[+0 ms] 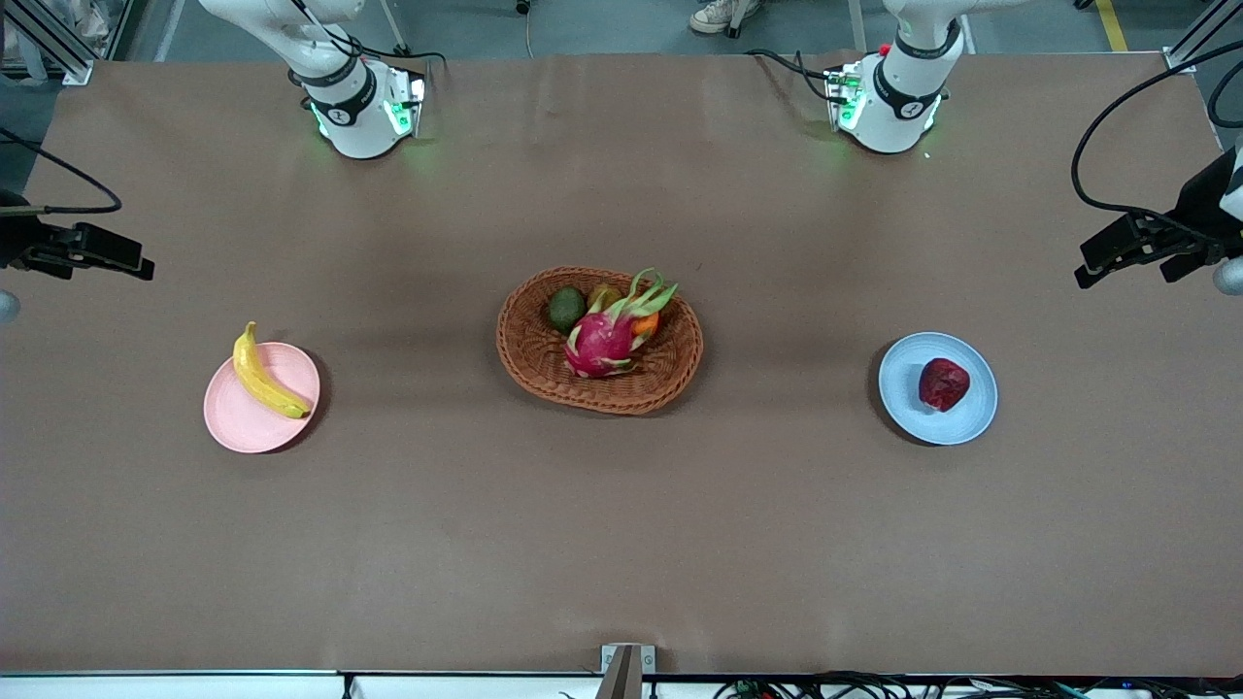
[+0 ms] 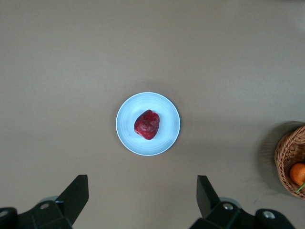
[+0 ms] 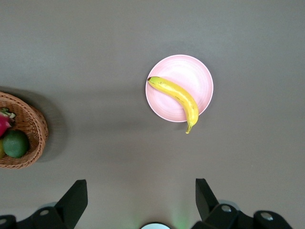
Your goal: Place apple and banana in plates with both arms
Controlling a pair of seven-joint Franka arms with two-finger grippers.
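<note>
The yellow banana lies on the pale pink plate toward the right arm's end of the table; both show in the right wrist view, banana and plate. The dark red apple sits on the light blue plate toward the left arm's end, also in the left wrist view, apple and plate. My right gripper hangs open and empty high over its end of the table. My left gripper hangs open and empty high over its end.
A brown wicker basket stands mid-table between the plates, holding a pink dragon fruit, a dark green avocado and an orange. Bare brown table lies around both plates.
</note>
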